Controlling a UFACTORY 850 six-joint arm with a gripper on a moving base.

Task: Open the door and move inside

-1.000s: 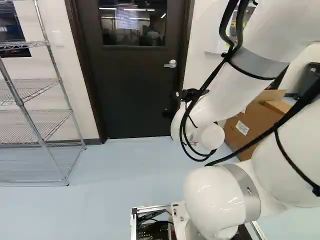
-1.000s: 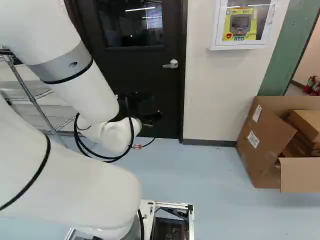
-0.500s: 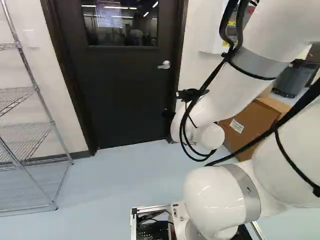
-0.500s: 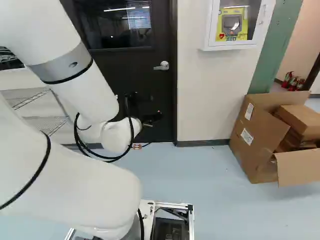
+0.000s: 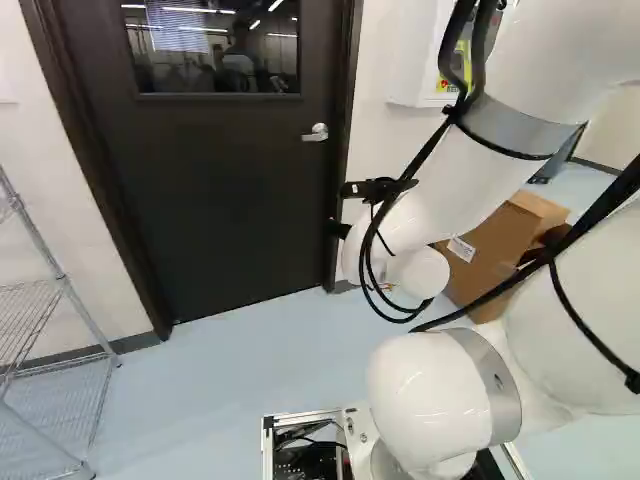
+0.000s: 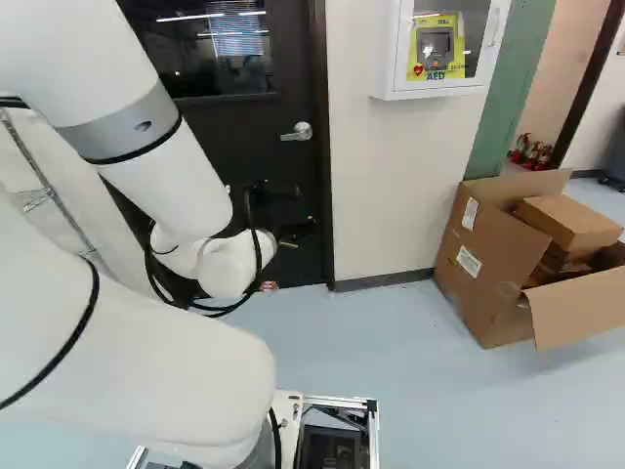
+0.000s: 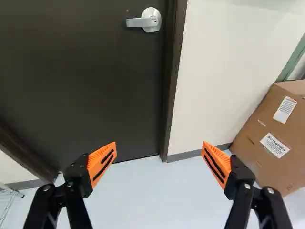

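Standing wide open and empty, the jaws face the closed door (image 7: 86,86), its lever handle (image 7: 151,20) well ahead.

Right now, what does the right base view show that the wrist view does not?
Only the right base view shows the door's window, the white wall cabinet and the arm's white links. Only the wrist view shows plainly how the end effector stands: open, its orange pads wide apart. Both show the dark door, its lever handle, the cardboard box and the floor.
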